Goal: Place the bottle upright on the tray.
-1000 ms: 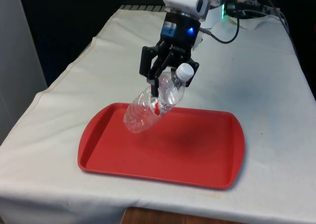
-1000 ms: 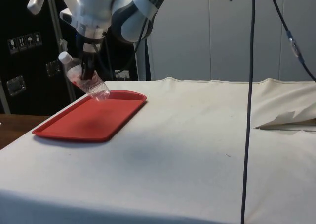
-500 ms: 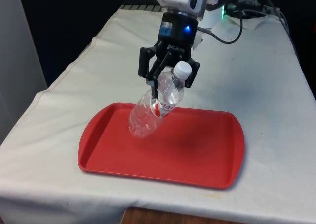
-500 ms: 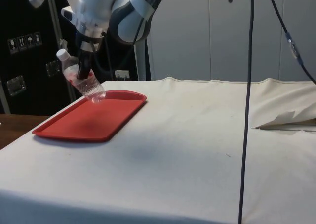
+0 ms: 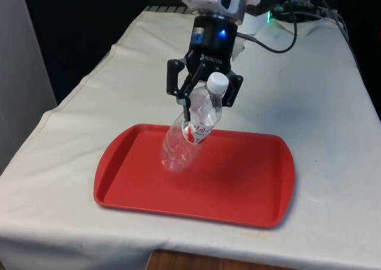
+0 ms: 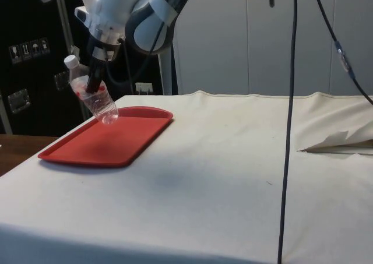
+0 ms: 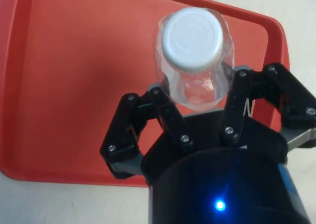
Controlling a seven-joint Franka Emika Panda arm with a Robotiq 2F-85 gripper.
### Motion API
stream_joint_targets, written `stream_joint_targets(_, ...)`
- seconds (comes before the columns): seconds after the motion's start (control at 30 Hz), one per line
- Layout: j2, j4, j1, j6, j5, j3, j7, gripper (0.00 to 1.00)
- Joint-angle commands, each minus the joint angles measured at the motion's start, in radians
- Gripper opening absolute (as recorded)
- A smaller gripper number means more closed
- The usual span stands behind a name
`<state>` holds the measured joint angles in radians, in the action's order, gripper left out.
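Observation:
A clear plastic bottle [image 5: 190,130] with a white cap [image 5: 216,82] and a red label hangs tilted over the red tray [image 5: 238,189], cap up and base low above the tray, a little left of its middle. My gripper [image 5: 202,103] is shut on the bottle's upper body just below the cap. In the side view the bottle [image 6: 93,98] leans with its base close over the tray [image 6: 105,144], held by the gripper [image 6: 93,86]. In the wrist view the cap [image 7: 191,32] faces the camera between the black fingers [image 7: 165,116], with the tray [image 7: 74,75] underneath.
The tray lies on the white tablecloth [image 5: 321,103] near the table's front edge. Black cables [image 5: 280,40] run behind the arm. A cable [image 6: 288,124] hangs down in the side view, and the cloth is folded at the right [image 6: 338,141].
The bottle has swung closer to upright, and its base has moved a little towards the front view's right over the tray. The gripper has stayed shut on it.

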<state>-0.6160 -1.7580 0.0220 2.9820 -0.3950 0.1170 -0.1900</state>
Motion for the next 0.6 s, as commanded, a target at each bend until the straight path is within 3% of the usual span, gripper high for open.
stream_joint_targets(0.0, -0.001, 0.0, 0.0, 0.005, 0.007, 0.0, 0.0, 0.14)
stream_joint_targets(0.03, -0.004, -0.004, -0.017, 0.022, 0.021, -0.023, -0.009, 0.14)
stream_joint_targets(0.2, -0.009, -0.006, -0.02, 0.046, 0.06, -0.027, -0.011, 0.14)
stream_joint_targets(0.23, -0.008, -0.001, -0.001, 0.033, 0.053, 0.0, 0.0, 0.14)
stream_joint_targets(0.27, -0.01, -0.006, -0.021, 0.05, 0.067, -0.027, -0.011, 0.14)
stream_joint_targets(0.57, -0.02, -0.006, -0.026, 0.089, 0.131, -0.033, -0.011, 0.14)
